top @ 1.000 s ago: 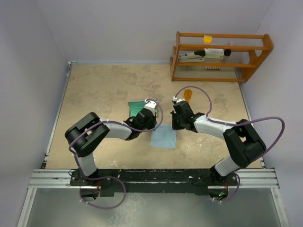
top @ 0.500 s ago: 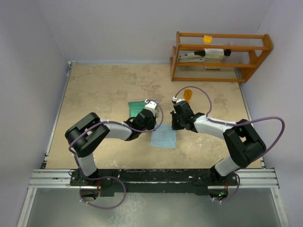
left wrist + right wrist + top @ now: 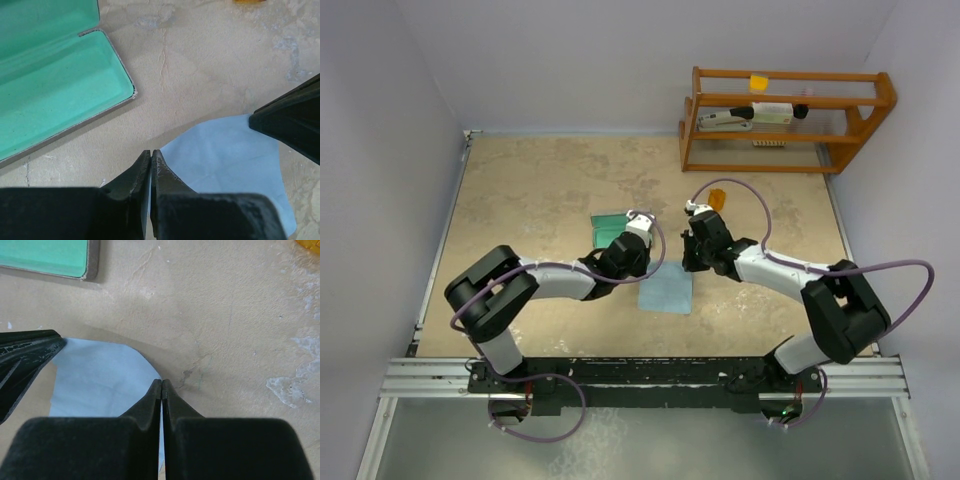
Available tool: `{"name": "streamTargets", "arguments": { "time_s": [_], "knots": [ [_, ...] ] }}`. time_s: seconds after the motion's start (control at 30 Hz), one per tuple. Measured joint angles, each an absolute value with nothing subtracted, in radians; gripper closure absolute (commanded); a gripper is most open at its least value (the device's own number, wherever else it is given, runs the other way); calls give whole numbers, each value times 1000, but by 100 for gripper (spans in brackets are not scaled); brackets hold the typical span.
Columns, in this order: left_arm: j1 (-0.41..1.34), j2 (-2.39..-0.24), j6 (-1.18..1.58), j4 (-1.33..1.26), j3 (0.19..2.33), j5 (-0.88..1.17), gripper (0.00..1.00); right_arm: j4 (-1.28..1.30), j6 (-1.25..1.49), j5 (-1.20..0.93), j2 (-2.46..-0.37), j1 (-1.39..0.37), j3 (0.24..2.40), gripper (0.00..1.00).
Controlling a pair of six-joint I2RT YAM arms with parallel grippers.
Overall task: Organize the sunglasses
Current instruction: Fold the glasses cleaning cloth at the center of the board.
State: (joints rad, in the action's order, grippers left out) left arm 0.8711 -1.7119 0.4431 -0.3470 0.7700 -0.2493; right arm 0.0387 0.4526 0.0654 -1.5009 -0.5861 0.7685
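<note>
Orange sunglasses [image 3: 718, 197]: lying on the table, beyond the right gripper [image 3: 688, 267] and clear of it. Right gripper and left gripper [image 3: 645, 269]: each clenched on a far corner of the light blue cloth [image 3: 665, 292]. Open green-lined case [image 3: 610, 226]: just beyond the left gripper.

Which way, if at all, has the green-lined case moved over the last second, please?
No, it has not moved. The case lies at the same spot and angle relative to the wooden rack; only the arms have shifted.
</note>
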Motion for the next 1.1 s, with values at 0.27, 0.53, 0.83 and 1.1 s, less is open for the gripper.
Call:
{"name": "streamTargets", "arguments": {
  "time_s": [0.27,0.53,0.83,1.1],
  "knots": [
    [889,-1681,444,-344,747,-257,100,36,451,61,-1445,-586,744,100],
    [916,-1650,449,-339,704,-266,100,34,452,57,-1406,-586,676,100],
    [932,-1630,452,-341,693,-276,100,27,455,52,-1376,-596,643,100],
    [934,-1630,453,-342,691,-277,100,15,459,52,-1372,-609,634,100]
  ]
}}
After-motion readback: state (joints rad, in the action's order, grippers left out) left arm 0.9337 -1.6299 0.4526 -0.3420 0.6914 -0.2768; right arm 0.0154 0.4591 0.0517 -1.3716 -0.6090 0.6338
